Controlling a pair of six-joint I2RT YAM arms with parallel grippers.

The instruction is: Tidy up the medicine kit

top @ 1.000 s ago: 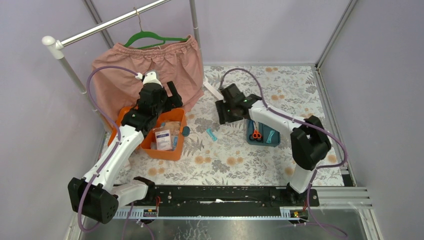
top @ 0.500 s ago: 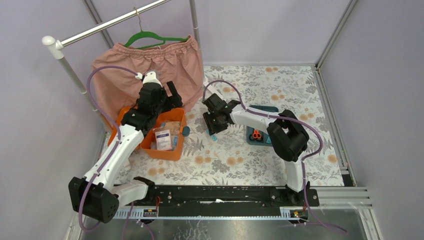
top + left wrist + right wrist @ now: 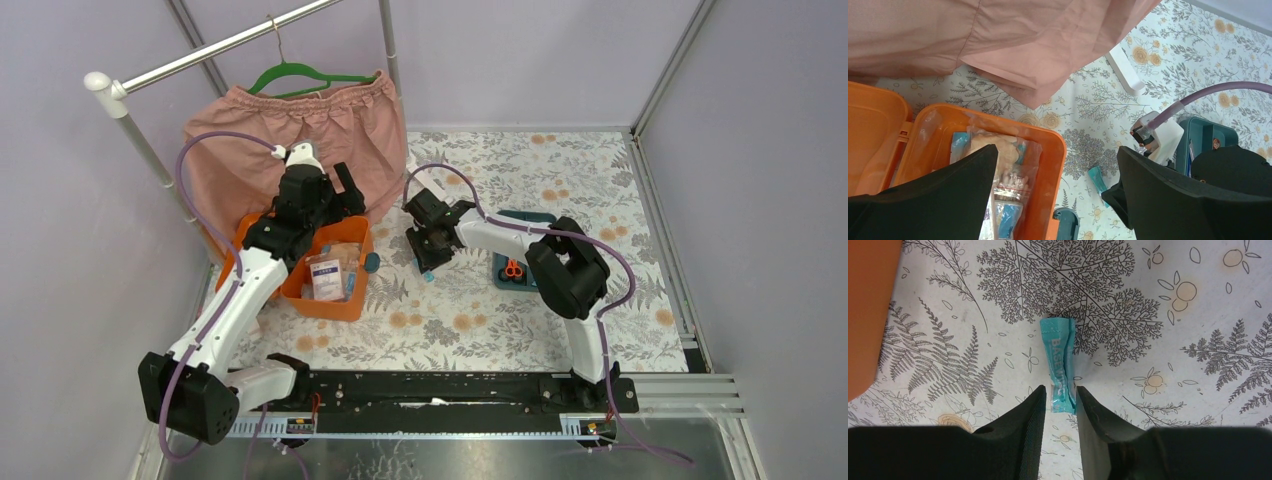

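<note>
Top view: your left gripper [image 3: 338,200] hangs over the back of the open orange plastic box [image 3: 335,300] at centre-left, jaws spread wide. The dark teal divided tray [image 3: 499,275] sits right of centre, apart from the box and partly under the right arm. The right gripper [image 3: 427,262] is low over the floral tablecloth [image 3: 450,320], between box and tray.

Left wrist view: fingers wide apart. The box is lower left, holding clear plastic packets [image 3: 1008,170]. Pink fabric [image 3: 1023,40] runs across the top. A small teal sachet [image 3: 1096,179] lies right of the box.

Right wrist view: the sachet [image 3: 1058,357] lies flat. The jaws are narrow and flank its lower end; you can't tell if they're pinching it or just off.
</note>
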